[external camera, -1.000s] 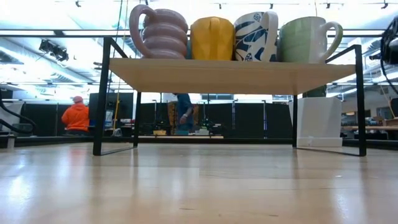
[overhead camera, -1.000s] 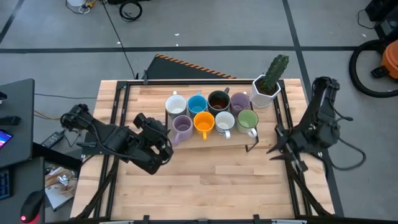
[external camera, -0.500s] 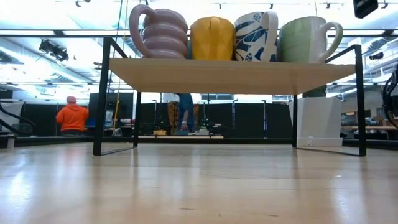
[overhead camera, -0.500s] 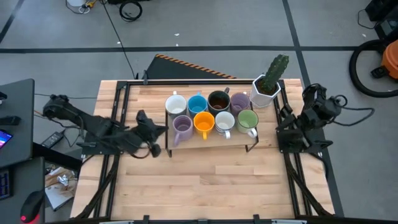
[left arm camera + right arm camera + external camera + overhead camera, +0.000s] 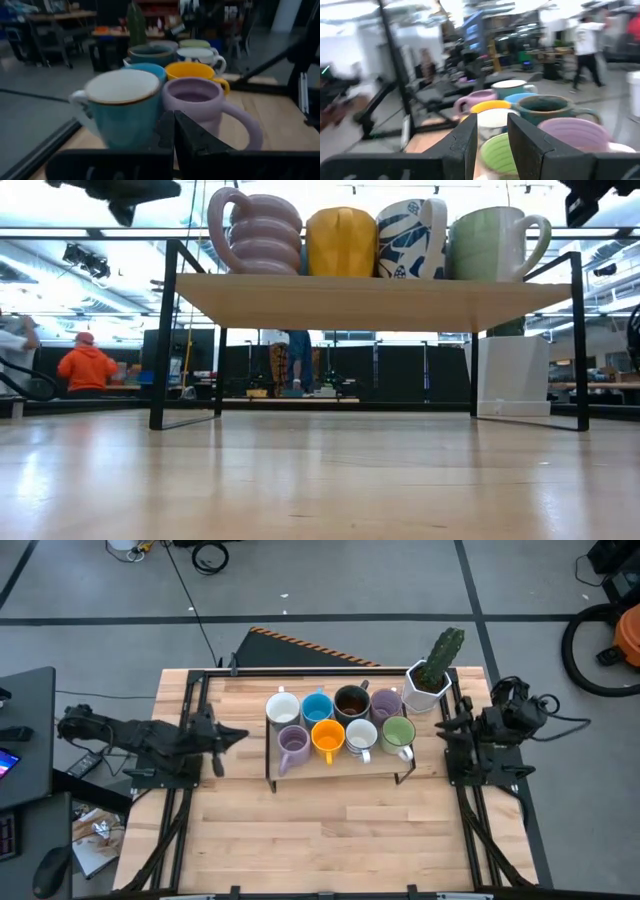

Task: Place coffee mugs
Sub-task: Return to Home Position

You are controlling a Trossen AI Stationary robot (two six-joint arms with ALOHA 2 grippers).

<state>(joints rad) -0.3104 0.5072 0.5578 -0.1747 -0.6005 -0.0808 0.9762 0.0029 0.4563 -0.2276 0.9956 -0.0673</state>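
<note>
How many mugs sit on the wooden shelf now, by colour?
Light blue round mugs: 2
Purple round mugs: 2
Orange mug: 1
Green mug: 1
White blue-patterned mug: 1
Dark brown-inside mug: 1
Total: 8

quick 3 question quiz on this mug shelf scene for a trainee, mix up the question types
1. True or false: the green mug stands in the front row on the shelf.
2. Pick one: in the front row, which mug stands between the purple mug and the white mug? A blue, B orange, C brown.
3. Short answer: what do the left hand and the right hand hold?

Key
1. True.
2. B, the orange mug.
3. Nothing. The left hand is shut, the right hand is open, and each is off to its own side of the shelf.
</note>
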